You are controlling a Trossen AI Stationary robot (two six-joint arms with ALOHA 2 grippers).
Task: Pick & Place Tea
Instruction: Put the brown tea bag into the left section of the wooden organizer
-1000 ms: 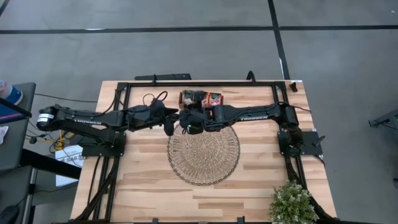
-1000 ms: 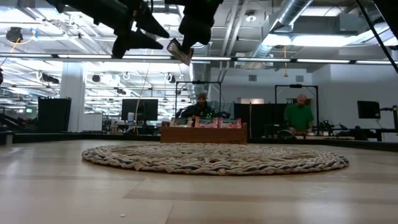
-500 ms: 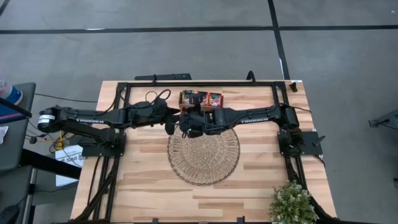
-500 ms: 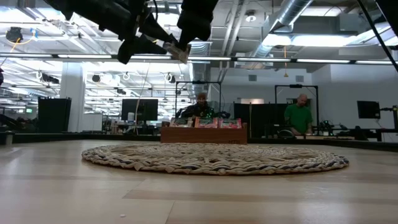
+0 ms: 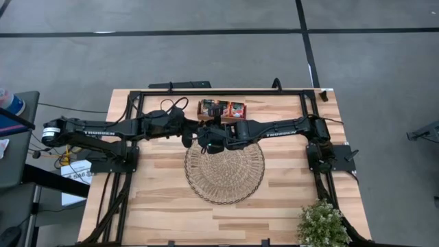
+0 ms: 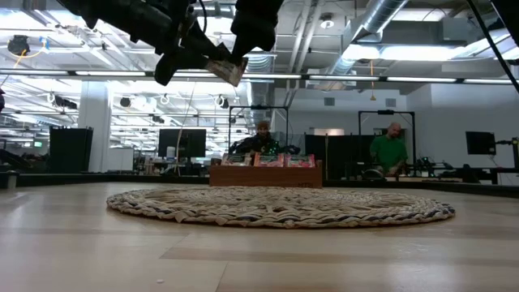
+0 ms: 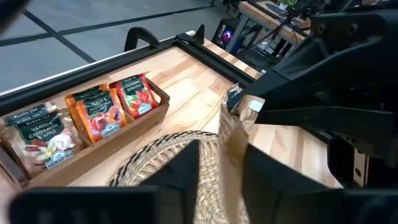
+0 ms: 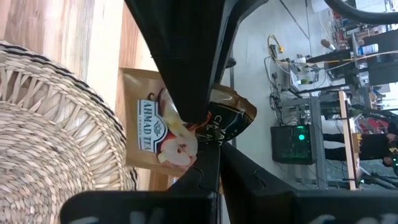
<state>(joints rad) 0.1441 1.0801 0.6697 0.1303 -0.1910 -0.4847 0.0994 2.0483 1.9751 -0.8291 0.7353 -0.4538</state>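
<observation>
Tea sachet [image 8: 163, 134] hangs above the woven mat [image 5: 224, 170], at its rim nearest the wooden tray [image 5: 222, 109] — pinched in the right gripper [image 8: 198, 121], whose jaws are clamped on it. The left gripper [image 7: 222, 163] straddles its other edge, jaws partly closed; whether they grip, I cannot tell. Best seat that grip firmly before the right lets go — a half-hold risks a drop.

round woven mat [image 5: 224, 171] mid-table | potted plant [image 5: 322, 224] at corner (near edge) | wooden tray [image 5: 223, 109] beyond mat

Both pincers [image 6: 229, 65] meet high up; right apparently clamped.
</observation>
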